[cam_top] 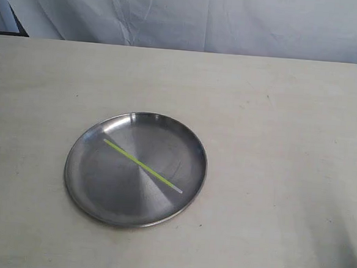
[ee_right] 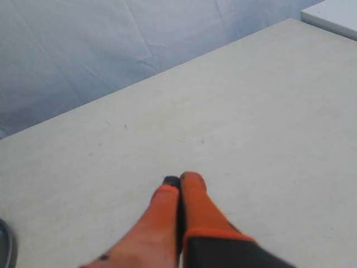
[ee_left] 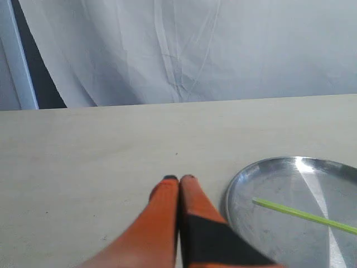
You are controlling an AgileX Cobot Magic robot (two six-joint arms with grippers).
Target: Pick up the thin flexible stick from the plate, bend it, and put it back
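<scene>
Stick (cam_top: 142, 165) lay flat and straight inside the plate (cam_top: 89, 186), running on a slant across the middle, yellow-green for most of its length, with a pale whitish tip at the end near the plate's right rim in the exterior view. Both ends sat within the rim; nothing touched it. Plate was round, shiny grey metal, low raised rim, resting on the bench (cam_top: 290, 117) a little left of centre in the exterior view. Bench surface was pale beige, with a few small dark specks. Left claw (ee_left: 179, 178) had orange fingers with black pads, pressed together and holding nothing; its tips were just beside the plate's edge, off the plate, over bare bench. Right claw (ee_right: 181, 180) looked the same, fingers together and empty, over open bench well apart from the stick; only a sliver of the plate's rim showed at the edge of its wrist view. Neither claw appeared in the exterior view. Creased white cloth (cam_top: 205, 19) hung behind the bench's far edge.
</scene>
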